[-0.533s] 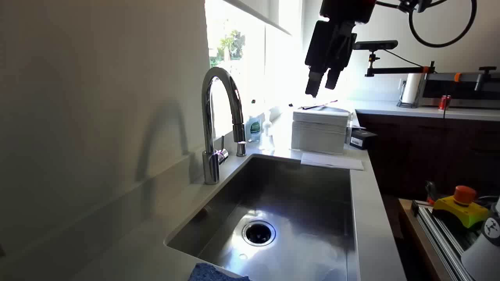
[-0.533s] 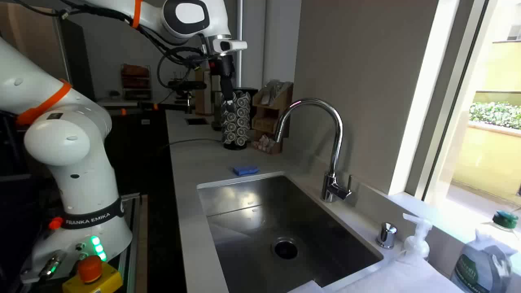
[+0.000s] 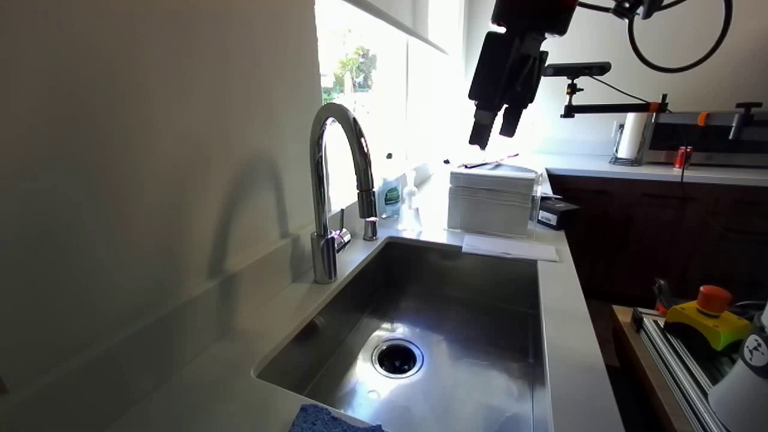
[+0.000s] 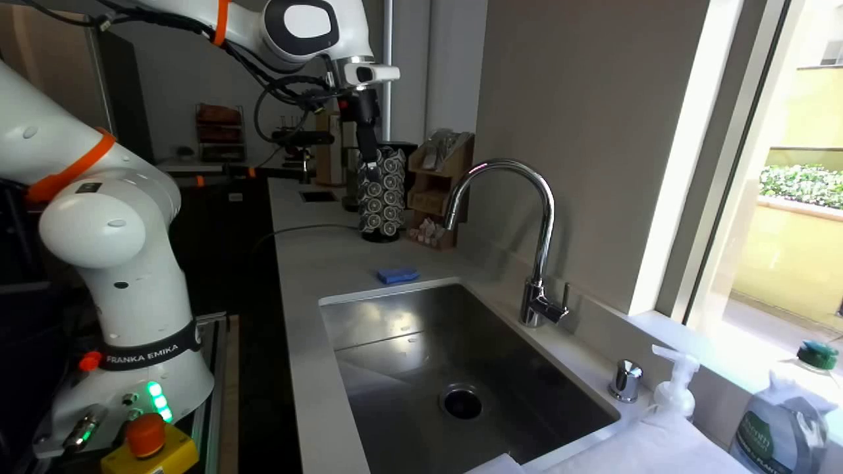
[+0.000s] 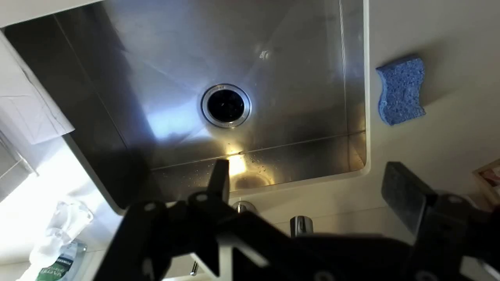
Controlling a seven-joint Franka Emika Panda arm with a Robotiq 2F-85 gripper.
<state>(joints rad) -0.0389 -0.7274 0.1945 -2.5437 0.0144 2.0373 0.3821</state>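
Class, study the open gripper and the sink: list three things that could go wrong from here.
Lowering the gripper might knock it against the faucet, which rises tall beside the sink. The sponge lies close to the sink's edge; a careless nudge could tip it in. The paper overlaps the sink's edge, so it might slide in.

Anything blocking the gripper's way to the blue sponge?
Nothing visible stands between the open gripper and the blue sponge: the wrist view shows it whole, and the faucet is off to one side.

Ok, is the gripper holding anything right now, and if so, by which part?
Nothing is held: the gripper stands open, its fingers wide apart.
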